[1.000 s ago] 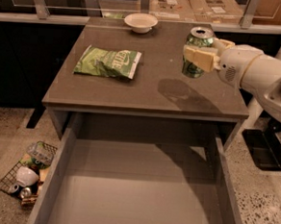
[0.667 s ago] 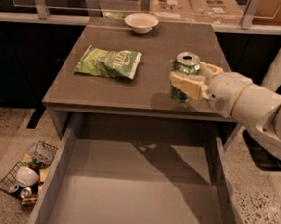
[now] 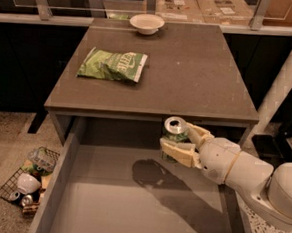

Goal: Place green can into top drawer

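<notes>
Over the rear part of the open top drawer (image 3: 56,185), just in front of the desk's (image 3: 199,77) front edge, the pincer (image 3: 177,139) is clenched on the green can (image 3: 174,127). One pale finger (image 3: 178,152) crosses the can's front low down, and the other reaches round behind it on the right. The can stands upright, its long axis vertical or very nearly so. Its silver top with the pull tab faces up toward the camera. Only a short strip of the green wall shows between the top and the front finger. The base is mostly hidden behind that finger, but the can is held well above the drawer floor. The white arm (image 3: 242,170) comes in from the lower right and throws a dark shadow on the smooth grey drawer floor, below and to the left of the can.

On the desk top, a flat green-and-white crisp bag (image 3: 113,65) lies on the left half, and a white bowl (image 3: 147,23) sits near the far edge. On the floor left of the drawer stands a wire basket (image 3: 11,187) filled with clutter.
</notes>
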